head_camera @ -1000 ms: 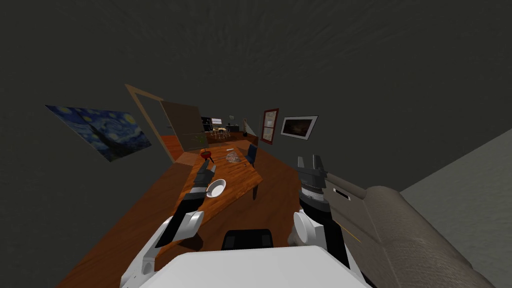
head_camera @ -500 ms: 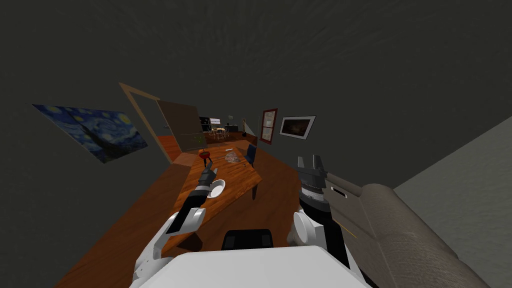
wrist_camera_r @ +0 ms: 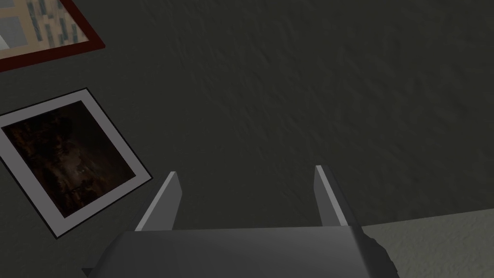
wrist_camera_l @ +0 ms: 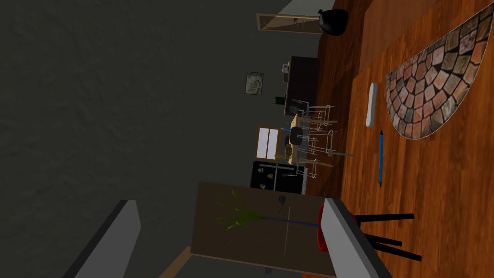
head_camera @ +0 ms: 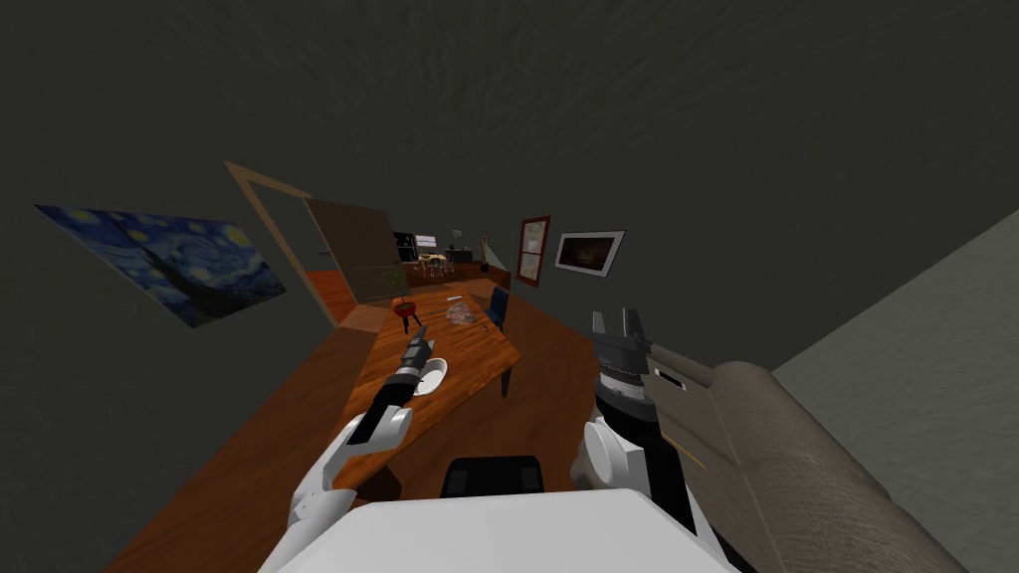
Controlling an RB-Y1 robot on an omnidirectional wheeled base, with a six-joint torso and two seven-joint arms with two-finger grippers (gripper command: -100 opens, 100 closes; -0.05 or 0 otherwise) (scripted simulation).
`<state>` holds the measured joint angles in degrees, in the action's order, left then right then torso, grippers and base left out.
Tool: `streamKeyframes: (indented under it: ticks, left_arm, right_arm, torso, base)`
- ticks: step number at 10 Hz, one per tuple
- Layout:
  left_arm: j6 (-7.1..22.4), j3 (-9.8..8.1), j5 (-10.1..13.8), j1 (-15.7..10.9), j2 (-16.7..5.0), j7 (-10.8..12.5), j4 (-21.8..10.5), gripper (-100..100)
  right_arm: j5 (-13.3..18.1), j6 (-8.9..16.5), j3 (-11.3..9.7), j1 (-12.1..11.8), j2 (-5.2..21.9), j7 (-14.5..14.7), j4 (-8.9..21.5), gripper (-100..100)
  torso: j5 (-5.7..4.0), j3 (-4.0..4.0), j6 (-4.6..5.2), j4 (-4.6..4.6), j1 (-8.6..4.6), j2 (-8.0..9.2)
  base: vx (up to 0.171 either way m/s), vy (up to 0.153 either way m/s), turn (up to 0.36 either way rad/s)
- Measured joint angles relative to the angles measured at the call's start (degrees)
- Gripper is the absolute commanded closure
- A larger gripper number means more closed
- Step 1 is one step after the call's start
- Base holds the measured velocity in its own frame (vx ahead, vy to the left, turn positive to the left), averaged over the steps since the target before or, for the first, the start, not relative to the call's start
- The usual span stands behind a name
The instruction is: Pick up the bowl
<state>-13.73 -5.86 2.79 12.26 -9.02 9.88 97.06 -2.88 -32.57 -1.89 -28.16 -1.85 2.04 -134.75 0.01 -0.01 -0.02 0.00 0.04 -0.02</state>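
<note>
Well, in the head view the white bowl [head_camera: 430,376] sits on the wooden worktop [head_camera: 476,350], toward its near edge. The left arm reaches out over the worktop, and the left gripper [head_camera: 419,334] hangs just past the bowl's far rim, a little to the bowl's left. The wrist crosses the bowl's left edge, and I cannot tell whether they touch. Beyond the gripper a red pot [head_camera: 404,309] stands on dark legs, with a round mat [head_camera: 463,313] near it on the worktop and a blue chair [head_camera: 499,306] at the far side. The right gripper [head_camera: 617,320] is held up, well apart from the bowl, beside a grey-brown sofa [head_camera: 796,458].

In the left wrist view the fingers [wrist_camera_l: 348,239] stand wide apart, released, with nothing between them. The red pot lies just behind one finger, its black legs sticking out over the wood, and a thin green plant [wrist_camera_l: 236,218] shows against a brown door [wrist_camera_l: 251,227]. Farther along the worktop lie a blue pen [wrist_camera_l: 380,157], a small white bar [wrist_camera_l: 371,104] and the cobble-patterned mat.

In the right wrist view the right gripper's fingers [wrist_camera_r: 330,195] are likewise spread and hold nothing.
</note>
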Motion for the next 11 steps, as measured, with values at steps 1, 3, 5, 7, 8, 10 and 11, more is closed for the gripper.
streamKeyframes:
  ticks: [1,3,5,7,8,10,11]
  left_arm:
    - [0.8,-0.3,0.2,-1.5,-0.4,0.2,-2.7,-100]
    - [3.4,-0.58,0.7,-1.8,-1.1,0.8,-4.1,-100]
    - [5.5,-1.13,1.3,-3.9,-2.0,1.4,-7.4,-100]
    - [7.8,-1.45,1.6,-5.2,-2.2,1.6,-9.7,-100]
    - [8.7,-1.68,1.9,-6.3,-2.7,1.9,-11.6,-100]
    - [9.9,-1.94,2.4,-7.3,-3.3,2.3,-14.2,-100]
    - [11.1,-2.13,2.4,-7.7,-3.0,2.2,-14.9,-100]
  right_arm:
    - [0.0,0.0,0.0,0.0,0.0,0.0,0.0,0]
    - [0.0,0.0,0.0,0.0,0.0,0.0,0.0,0]
    - [0.0,0.0,0.0,0.0,0.0,0.0,0.0,0]
    - [0.0,0.0,0.0,0.0,0.0,0.0,0.0,0]
    - [0.0,0.0,0.0,0.0,0.0,0.0,0.0,0]
    - [0.0,0.0,0.0,0.0,0.0,0.0,0.0,0]
    - [0.0,0.0,0.0,0.0,0.0,0.0,0.0,0]
  torso:
    - [0.0,-0.01,0.01,0.0,0.02,-0.01]
    - [0.0,0.0,0.0,0.0,0.02,0.0]
    - [0.0,-0.01,0.01,0.0,0.01,-0.02]
    - [0.0,0.0,0.0,0.0,0.01,-0.01]
    - [0.0,0.0,0.0,0.0,0.01,-0.01]
    - [0.0,0.0,0.0,0.0,-0.01,0.0]
    - [0.0,0.0,-0.01,0.0,-0.01,0.01]
  base:
    - [0.003,0.011,-0.03]
    - [0.003,0.011,-0.033]
    - [0.003,0.01,-0.032]
    - [0.002,0.009,-0.033]
    - [0.0,0.0,0.0]
    - [0.001,0.006,-0.033]
    - [0.002,0.01,-0.049]
